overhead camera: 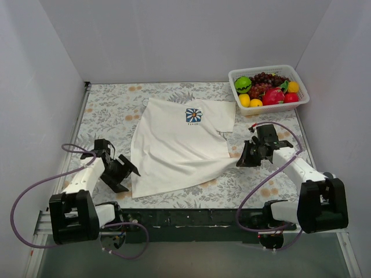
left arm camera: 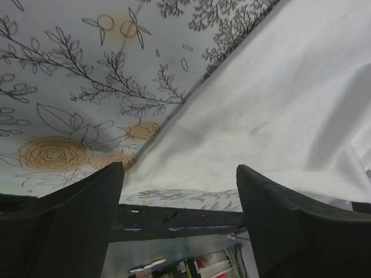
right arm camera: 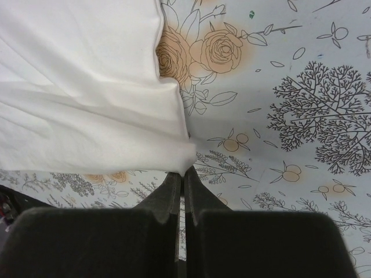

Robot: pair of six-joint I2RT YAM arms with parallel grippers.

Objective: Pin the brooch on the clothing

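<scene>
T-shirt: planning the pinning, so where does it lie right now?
Top view: the T-shirt lies spread centre-frame, its near-right corner pinched by the right gripper, the fruit basket beyond it to the right.

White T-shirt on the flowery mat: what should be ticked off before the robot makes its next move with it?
1. Grip: the right hand is shut on a corner of the white short-sleeved T-shirt: ok.
2. Free hand: the left hand is open and empty, beside the shirt's lower hem: ok.
3. Pin located: not ok, no view shows the brooch.
4. Cloth flat on the grey floral mat: not ok, creases run toward the right hand.
5. Blue-square daisy print faces up: ok.
</scene>
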